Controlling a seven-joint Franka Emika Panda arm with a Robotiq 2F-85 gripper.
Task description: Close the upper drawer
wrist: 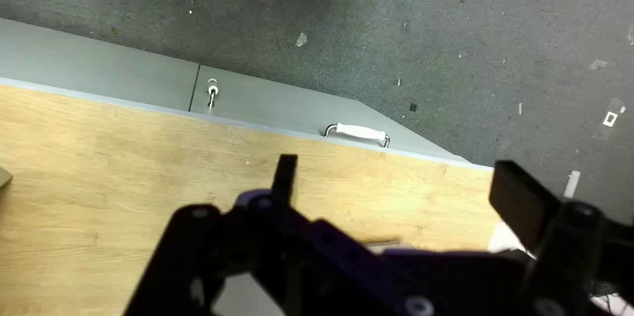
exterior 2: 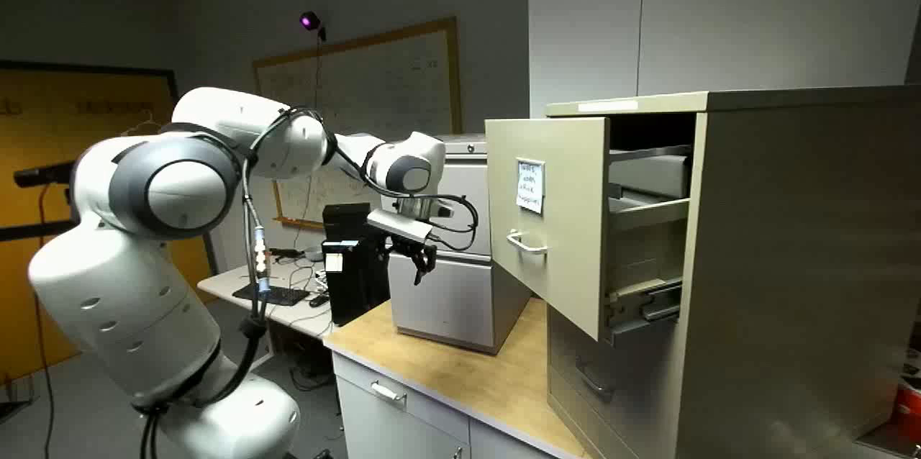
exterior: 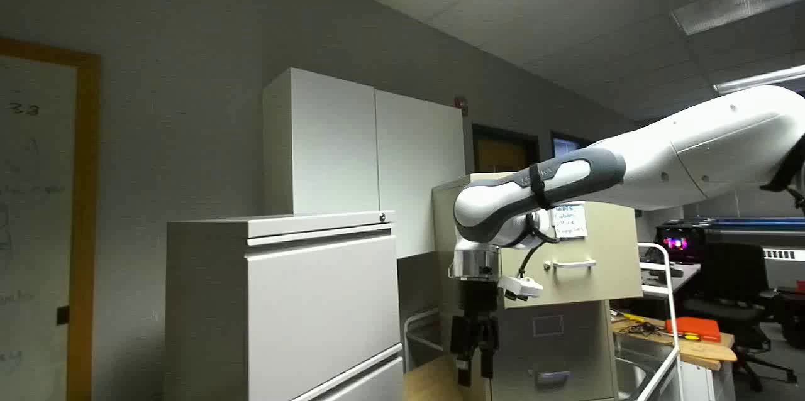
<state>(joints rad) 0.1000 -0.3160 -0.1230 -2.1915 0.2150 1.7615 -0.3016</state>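
Clearly, the hand gapes wide in midair.

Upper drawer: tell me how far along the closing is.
Done: no finished step shows; in an exterior view the upper drawer stands well out of the beige cabinet, its inside visible. In hand: nothing; the gripper, open in the wrist view, hangs clear of the drawer. Left: apparently the push itself, until the drawer sits flush.

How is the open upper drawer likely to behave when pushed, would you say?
The upper drawer should glide fairly straight, judging by the metal runner along its lower side. Its flat, broad front looks stiff enough to push. Its deep build suggests some weight.
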